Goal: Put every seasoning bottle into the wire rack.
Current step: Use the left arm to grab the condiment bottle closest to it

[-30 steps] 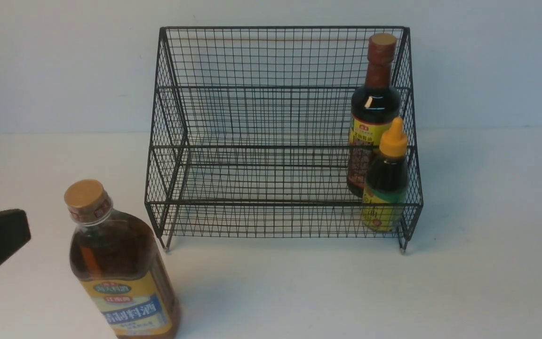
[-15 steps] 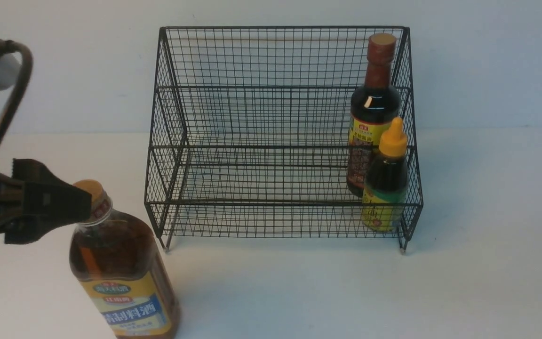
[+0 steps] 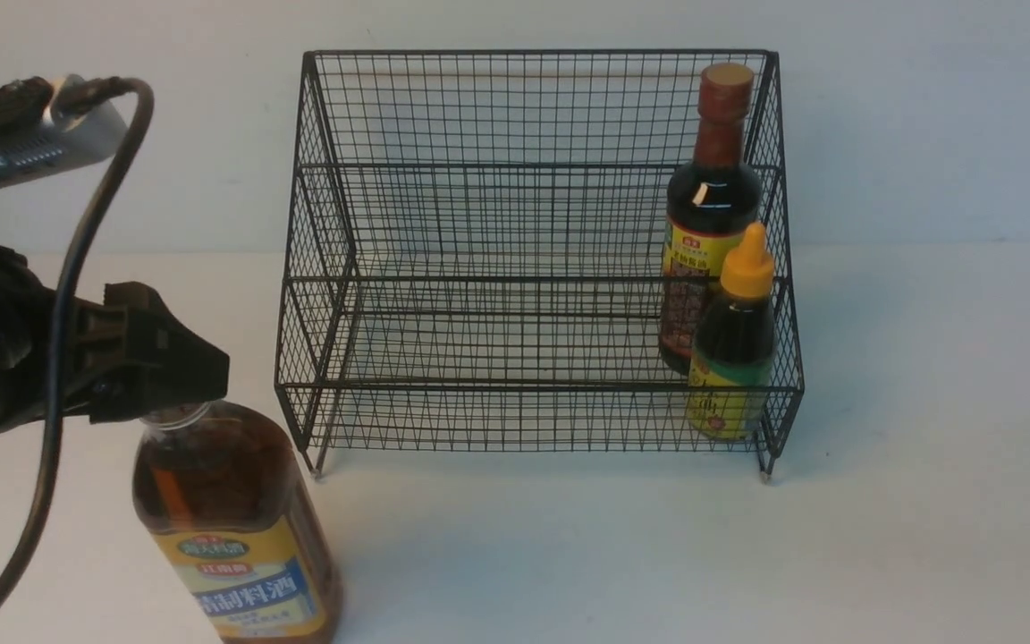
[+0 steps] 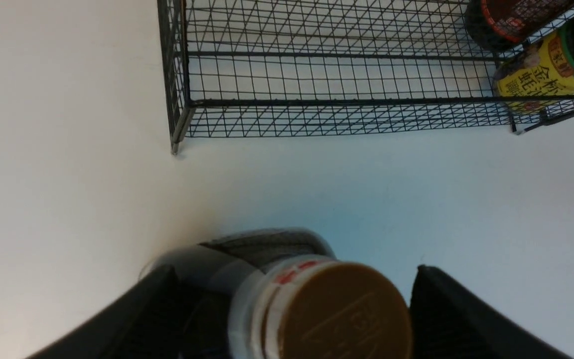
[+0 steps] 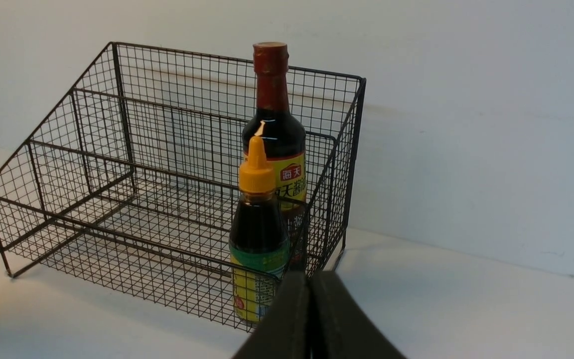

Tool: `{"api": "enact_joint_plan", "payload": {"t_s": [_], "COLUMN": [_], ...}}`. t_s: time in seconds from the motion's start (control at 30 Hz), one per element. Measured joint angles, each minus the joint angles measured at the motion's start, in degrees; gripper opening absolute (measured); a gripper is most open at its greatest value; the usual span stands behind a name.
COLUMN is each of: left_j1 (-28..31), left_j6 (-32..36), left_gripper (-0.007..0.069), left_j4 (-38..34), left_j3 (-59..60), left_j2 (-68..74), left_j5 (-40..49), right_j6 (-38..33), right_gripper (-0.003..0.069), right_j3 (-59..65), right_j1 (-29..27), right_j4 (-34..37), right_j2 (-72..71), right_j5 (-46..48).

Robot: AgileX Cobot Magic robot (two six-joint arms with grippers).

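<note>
The large amber seasoning bottle (image 3: pixel 229 528) with a yellow-blue label stands on the table at the front left, outside the wire rack (image 3: pixel 533 52). My left gripper (image 3: pixel 171 371) is open over its top and hides the cap in the front view. In the left wrist view the tan cap (image 4: pixel 342 314) sits between the two spread fingers (image 4: pixel 142 314), apart from both. The slim dark bottle (image 3: pixel 712 206) and the small yellow-capped bottle (image 3: pixel 738 349) stand in the rack's right end. My right gripper (image 5: pixel 311 281) is shut and empty, short of the rack's front right corner.
The white table (image 3: pixel 658 555) runs to a pale wall right behind the rack. The rack's left and middle sections (image 3: pixel 479 331) hold nothing. The left arm's black cable (image 3: pixel 77 268) loops down at the front left.
My left gripper has come in from the left edge and come down over the amber bottle's cap, its jaws spreading wide. The bottles, rack and right gripper have not moved.
</note>
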Motion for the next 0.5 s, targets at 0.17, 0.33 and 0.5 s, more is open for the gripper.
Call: {"api": "enact_joint_plan", "payload": {"t_s": [0.17,0.33,0.5], "left_j1": [0.00,0.00,0.00], "left_j6": [0.18,0.66,0.84], "left_gripper": [0.0486,0.0388,0.0365], "left_j4": [-0.07,-0.44,0.40], "left_j3": [0.43,1.40,1.40], "left_j2": [0.58,1.06,0.73], "left_j5": [0.00,-0.94,-2.66], "right_j6": [0.00,0.00,0.00], "right_gripper": [-0.0015,-0.0015,-0.0015], "right_j3": [0.00,0.00,0.00], "right_j1": [0.00,0.00,0.00], "right_j4": [0.00,0.00,0.00], "right_j2": [0.00,0.00,0.00], "right_j5": [0.00,0.00,0.00]}}
